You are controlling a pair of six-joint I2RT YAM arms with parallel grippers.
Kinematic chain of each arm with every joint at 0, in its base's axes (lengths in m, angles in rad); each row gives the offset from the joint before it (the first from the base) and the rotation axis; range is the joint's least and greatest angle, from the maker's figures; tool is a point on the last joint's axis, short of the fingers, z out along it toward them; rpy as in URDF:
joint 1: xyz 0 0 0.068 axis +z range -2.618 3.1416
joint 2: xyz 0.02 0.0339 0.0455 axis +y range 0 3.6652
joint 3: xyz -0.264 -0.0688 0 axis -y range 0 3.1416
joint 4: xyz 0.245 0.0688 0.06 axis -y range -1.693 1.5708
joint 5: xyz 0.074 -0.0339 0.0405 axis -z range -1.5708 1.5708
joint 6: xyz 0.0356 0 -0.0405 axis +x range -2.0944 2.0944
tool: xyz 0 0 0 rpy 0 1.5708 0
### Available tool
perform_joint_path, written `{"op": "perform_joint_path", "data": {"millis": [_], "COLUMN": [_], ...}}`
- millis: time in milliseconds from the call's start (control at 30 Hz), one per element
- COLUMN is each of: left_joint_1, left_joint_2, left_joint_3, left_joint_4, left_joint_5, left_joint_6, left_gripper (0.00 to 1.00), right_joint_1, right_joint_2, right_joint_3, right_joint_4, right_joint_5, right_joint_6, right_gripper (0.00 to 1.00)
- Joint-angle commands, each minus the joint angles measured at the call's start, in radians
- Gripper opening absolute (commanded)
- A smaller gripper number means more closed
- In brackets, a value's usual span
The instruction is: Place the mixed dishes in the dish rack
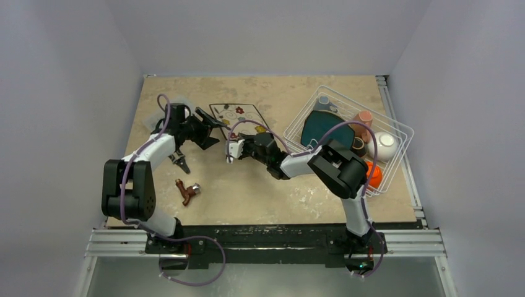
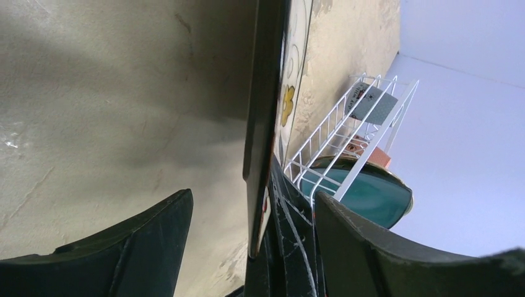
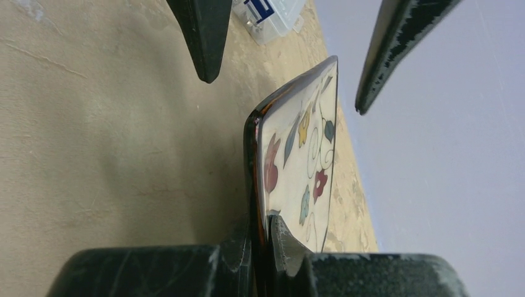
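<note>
The square dark-rimmed flower plate is left of the white wire dish rack. My right gripper is shut on the plate's near edge; the right wrist view shows its fingers pinching the rim of the plate. My left gripper is open, its jaws standing either side of the plate's left edge without touching. In the rack sit the teal plate, pale blue mug, pink mug, dark brown bowl, white bowl and orange bowl.
A clear plastic compartment box lies at the far left behind the left arm. A small dark tool and a brown-handled object lie on the table near the left arm. The rack and teal plate show past the left fingers.
</note>
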Motion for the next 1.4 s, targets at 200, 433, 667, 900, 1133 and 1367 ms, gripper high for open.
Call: {"op": "perform_joint_path", "data": {"millis": [200,433,667,900,1133,1367], "left_joint_1": [0.038,0.023,0.01,0.005,0.005,0.015], "left_joint_2": [0.043,0.107,0.136,0.126,0.122,0.055], "left_joint_3": [0.031,0.032,-0.009,-0.046,-0.066,-0.095], "left_joint_4": [0.043,0.125,0.239,0.361,0.436,0.589], "left_joint_5": [0.012,0.084,0.101,0.133,0.158,0.182], "left_joint_6": [0.046,0.028,-0.023,-0.054,-0.075,-0.092], "left_gripper": [0.72,0.69,0.54,0.32,0.12,0.0], "right_joint_1": [0.01,0.036,0.07,0.091,0.113,0.131], "right_joint_2": [-0.147,-0.176,-0.191,-0.205,-0.219,-0.234], "right_joint_3": [-0.069,-0.103,-0.119,-0.118,-0.118,-0.109], "right_joint_4": [0.029,0.03,0.039,0.029,0.021,0.04], "right_joint_5": [-0.087,-0.099,-0.083,-0.056,-0.021,0.118], "right_joint_6": [0.133,0.151,0.168,0.203,0.238,0.367], "right_gripper": [0.0,0.0,0.0,0.0,0.0,0.52]}}
